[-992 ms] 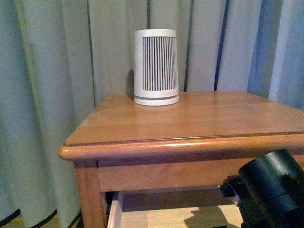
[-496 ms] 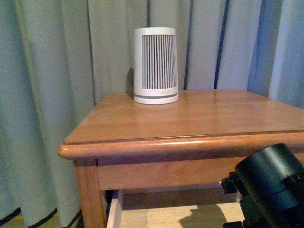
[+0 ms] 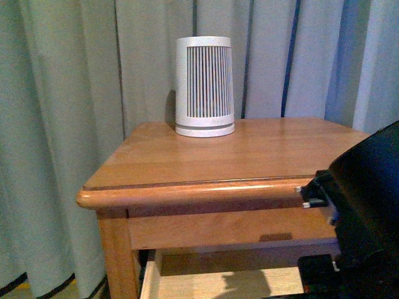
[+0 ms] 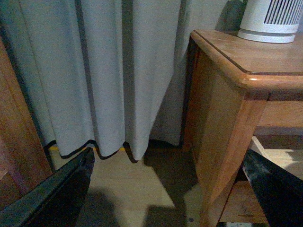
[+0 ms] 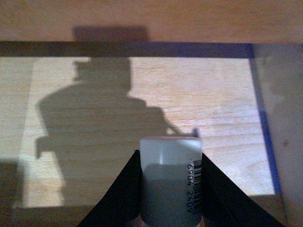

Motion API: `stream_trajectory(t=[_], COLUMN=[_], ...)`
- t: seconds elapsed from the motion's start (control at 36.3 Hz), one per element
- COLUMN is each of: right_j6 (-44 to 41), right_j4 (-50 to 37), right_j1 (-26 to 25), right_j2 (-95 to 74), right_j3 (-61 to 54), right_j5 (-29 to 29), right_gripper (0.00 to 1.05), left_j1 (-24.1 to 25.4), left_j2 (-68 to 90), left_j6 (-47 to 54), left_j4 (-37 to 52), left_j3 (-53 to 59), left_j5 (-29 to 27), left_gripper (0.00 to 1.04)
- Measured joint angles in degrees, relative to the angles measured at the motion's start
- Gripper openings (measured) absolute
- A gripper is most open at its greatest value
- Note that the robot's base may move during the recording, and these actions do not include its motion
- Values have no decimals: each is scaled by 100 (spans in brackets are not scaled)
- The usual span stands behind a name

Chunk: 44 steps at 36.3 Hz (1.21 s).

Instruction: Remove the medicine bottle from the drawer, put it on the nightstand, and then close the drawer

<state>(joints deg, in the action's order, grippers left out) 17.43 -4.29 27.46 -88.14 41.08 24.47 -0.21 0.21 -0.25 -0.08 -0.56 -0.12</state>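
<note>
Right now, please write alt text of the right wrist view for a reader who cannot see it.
The right gripper is shut on the white medicine bottle, which has a barcode on its side. Beyond it lies the pale wooden floor of the drawer, crossed by the arm's dark shadow.

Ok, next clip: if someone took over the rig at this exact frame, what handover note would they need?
Grippers: the right gripper is shut on the medicine bottle, held over the floor of the drawer. The left gripper is open and empty, beside the nightstand near the curtain.
Things: the drawer is pulled open. The nightstand top carries a white slatted device at the back, with bare wood in front of it.
Done: drawer open, bottle grasped.
Left: bring the bottle up onto the top, release it, push the drawer shut.
</note>
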Motion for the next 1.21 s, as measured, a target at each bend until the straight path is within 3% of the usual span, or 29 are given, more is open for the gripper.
stream_trajectory(t=[0.25, 0.39, 0.55, 0.69, 0.85, 1.21], right_j6=[-50, -632, -1252, -1746, -2059, -1414], right_j4=[439, 81, -238, -730, -949, 444], right_j1=[55, -407, -1119, -1674, -1928, -2133], right_j2=[1775, 2625, 2638, 2022, 953, -1840], right_j3=[-280, -195, 479, 1353, 2387, 4135], right_j5=[538, 815, 656, 411, 216, -590], right_gripper=[29, 29, 29, 29, 29, 29], left_j1=[0, 0, 0, 0, 0, 0], left_j2=[0, 0, 0, 0, 0, 0], left_j6=[0, 0, 0, 0, 0, 0], left_j4=[0, 0, 0, 0, 0, 0], left_j3=[0, 0, 0, 0, 0, 0], left_j5=[0, 2, 2, 2, 2, 2], left_gripper=[98, 98, 98, 98, 98, 98])
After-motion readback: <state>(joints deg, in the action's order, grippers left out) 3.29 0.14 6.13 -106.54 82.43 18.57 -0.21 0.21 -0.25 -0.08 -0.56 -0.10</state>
